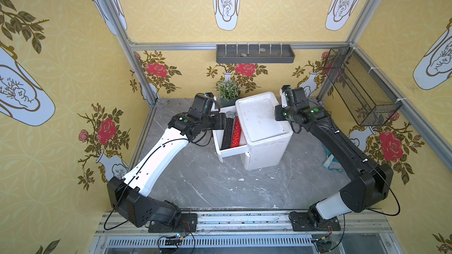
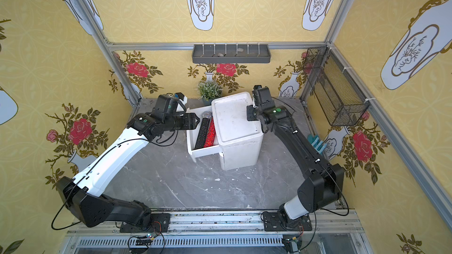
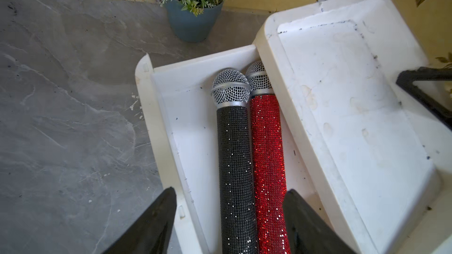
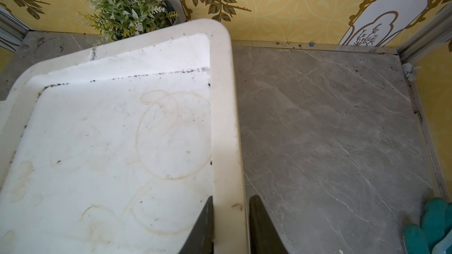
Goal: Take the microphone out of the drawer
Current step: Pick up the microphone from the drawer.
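Black microphone (image 3: 234, 167) lies beside red microphone (image 3: 267, 155) in the pulled-out drawer (image 3: 159, 108) | left gripper (image 3: 231, 190) spread wide, fingers straddling both handles | right gripper (image 4: 232, 197) pinching the cabinet (image 4: 223, 94) top rim

The left arm (image 1: 156, 160) has a long white shell dotted with small holes, black joints and a thin black cable looped along it. The right arm (image 1: 342, 147) is mostly black, with a white sleeve near its base and small white cable clips. Both carry round green marks near the wrist, and the left pincer (image 3: 231, 190) and right pincer (image 4: 232, 197) have black, tapering wedge fingers.
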